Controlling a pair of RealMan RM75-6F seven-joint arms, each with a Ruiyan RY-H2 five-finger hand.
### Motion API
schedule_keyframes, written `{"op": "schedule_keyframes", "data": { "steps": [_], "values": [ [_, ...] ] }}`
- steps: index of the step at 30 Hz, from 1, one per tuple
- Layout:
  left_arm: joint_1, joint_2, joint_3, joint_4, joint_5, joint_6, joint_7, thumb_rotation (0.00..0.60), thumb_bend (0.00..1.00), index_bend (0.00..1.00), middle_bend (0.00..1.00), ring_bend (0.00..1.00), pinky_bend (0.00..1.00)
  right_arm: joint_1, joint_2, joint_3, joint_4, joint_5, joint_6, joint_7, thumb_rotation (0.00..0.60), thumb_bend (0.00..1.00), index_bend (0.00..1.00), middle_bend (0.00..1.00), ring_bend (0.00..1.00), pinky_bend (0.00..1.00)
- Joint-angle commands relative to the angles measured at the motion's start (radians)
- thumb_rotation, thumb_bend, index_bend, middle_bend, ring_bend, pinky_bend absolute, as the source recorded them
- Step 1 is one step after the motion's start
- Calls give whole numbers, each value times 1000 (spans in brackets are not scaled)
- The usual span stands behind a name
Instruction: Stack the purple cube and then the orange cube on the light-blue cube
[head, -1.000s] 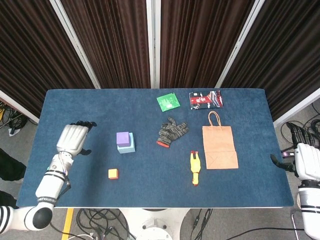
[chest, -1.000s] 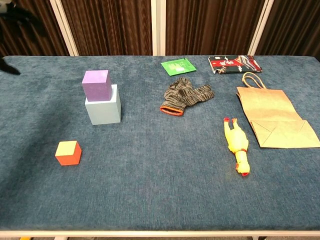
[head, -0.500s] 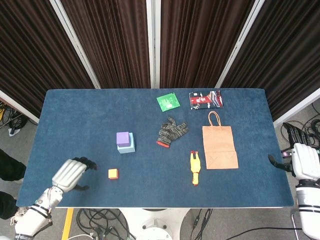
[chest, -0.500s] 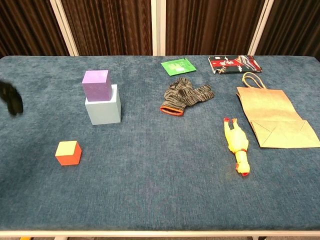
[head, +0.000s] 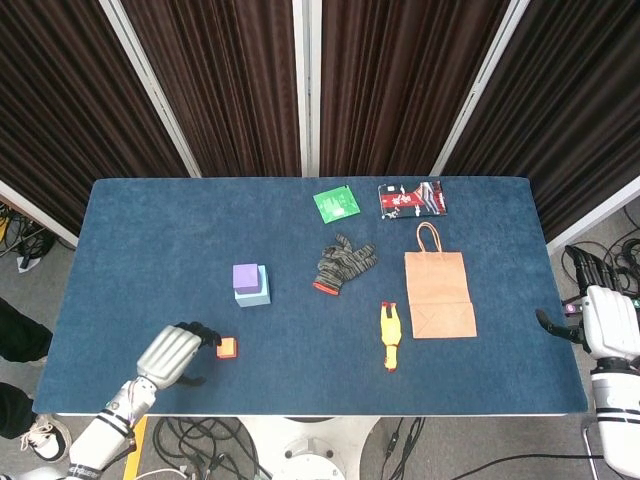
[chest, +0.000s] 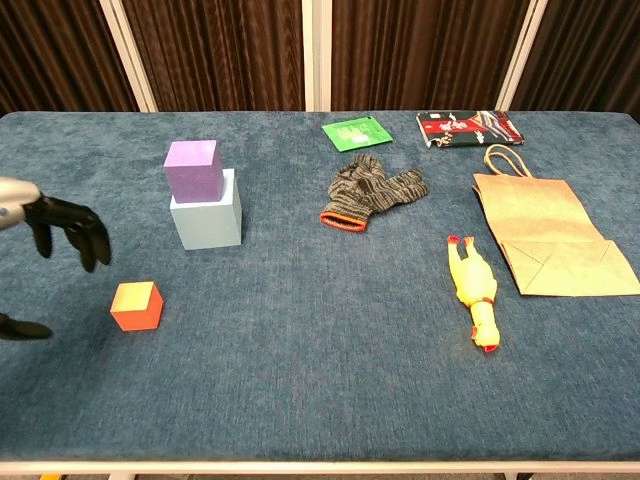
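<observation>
The purple cube (head: 245, 277) (chest: 194, 169) sits on top of the light-blue cube (head: 256, 293) (chest: 206, 214), left of the table's middle. The small orange cube (head: 227, 347) (chest: 136, 305) lies alone on the cloth nearer the front edge. My left hand (head: 176, 353) (chest: 52, 250) hovers just left of the orange cube with its dark fingers spread, holding nothing and not touching it. My right hand (head: 598, 318) hangs off the table's right edge, fingers apart and empty; the chest view does not show it.
A grey knit glove (head: 344, 263) lies mid-table, a yellow rubber chicken (head: 389, 336) and a brown paper bag (head: 438, 290) to its right. A green packet (head: 336, 203) and a red-black packet (head: 412, 199) rest near the far edge of the blue table (head: 150, 230).
My left hand has swept from the table's left side toward the front and then right, ending beside the orange cube. The cubes and the right hand have stayed put.
</observation>
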Motion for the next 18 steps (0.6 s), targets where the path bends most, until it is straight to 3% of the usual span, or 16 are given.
{"op": "schedule_keyframes", "data": {
  "steps": [1,7,18],
  "values": [
    [7,-35,-22,22,-10,-6,20,600,159,415,509,346,411,0,0,0,1,1,-2,1,600,152,21,57,0,0],
    [14,-114,-63,76,-46,-6,87,600,162,397,500,345,410,1,0,-1,2,2,-3,1,600,153,21,58,0,0],
    [24,-191,-90,164,-61,-17,141,600,166,372,485,343,408,4,4,-1,4,5,-11,8,600,152,21,60,0,0]
  ]
}}
